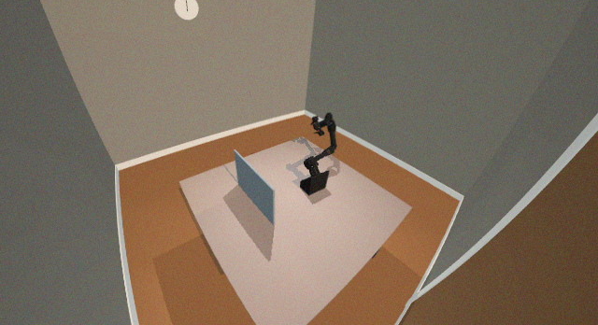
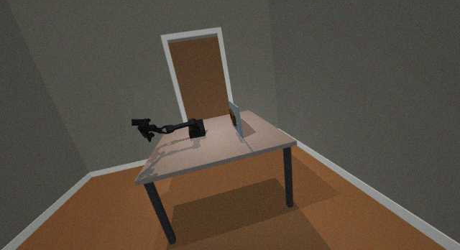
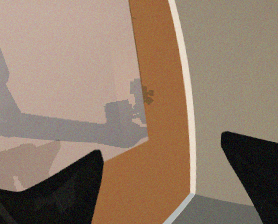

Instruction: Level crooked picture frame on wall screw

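The picture frame (image 2: pixel 233 118) shows in the exterior view as a small brown and orange shape on the arm's side of the upright blue-grey panel (image 1: pixel 254 190) (image 2: pixel 239 128). It is seen nearly edge-on, so its tilt cannot be told. In the top view the panel hides it, and the wrist view does not show it. The screw and notched strip are not visible. My gripper (image 1: pixel 316 128) (image 2: pixel 142 131) (image 3: pixel 163 148) is open and empty, its black fingertips wide apart in the wrist view. It is raised over the table's end, well away from the frame and panel.
The panel stands upright on the pale table (image 1: pixel 322 241) (image 2: pixel 215 146), facing the arm's base (image 1: pixel 314 184) (image 2: pixel 197 128). Room walls surround the table. A doorway (image 2: pixel 199 77) is behind it in the exterior view, and a round clock (image 1: pixel 186 7) hangs on a wall.
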{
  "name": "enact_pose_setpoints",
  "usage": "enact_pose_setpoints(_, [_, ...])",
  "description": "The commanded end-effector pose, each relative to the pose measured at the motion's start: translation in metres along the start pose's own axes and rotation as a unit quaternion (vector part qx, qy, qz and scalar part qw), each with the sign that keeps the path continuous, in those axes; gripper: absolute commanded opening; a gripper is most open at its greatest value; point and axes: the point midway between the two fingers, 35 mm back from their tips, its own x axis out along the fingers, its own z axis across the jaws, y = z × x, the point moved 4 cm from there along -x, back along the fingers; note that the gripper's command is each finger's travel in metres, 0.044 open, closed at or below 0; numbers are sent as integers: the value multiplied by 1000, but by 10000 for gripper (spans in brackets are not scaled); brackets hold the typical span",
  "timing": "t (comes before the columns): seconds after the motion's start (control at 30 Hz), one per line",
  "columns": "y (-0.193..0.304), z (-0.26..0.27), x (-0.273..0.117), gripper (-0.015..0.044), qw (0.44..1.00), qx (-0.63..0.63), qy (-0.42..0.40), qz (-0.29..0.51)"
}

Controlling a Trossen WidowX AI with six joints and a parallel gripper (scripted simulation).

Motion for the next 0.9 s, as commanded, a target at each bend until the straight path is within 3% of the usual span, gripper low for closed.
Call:
enact_pose_setpoints(0.0, [-2,-2,0,374,1000,6,2,-2])
enact_pose_setpoints(0.17, [-62,-38,7,260,986,149,44,-63])
enact_pose_setpoints(0.5, [-204,-72,6,260,876,424,28,-228])
enact_pose_setpoints(0.87, [-336,-51,-11,260,696,618,-114,-348])
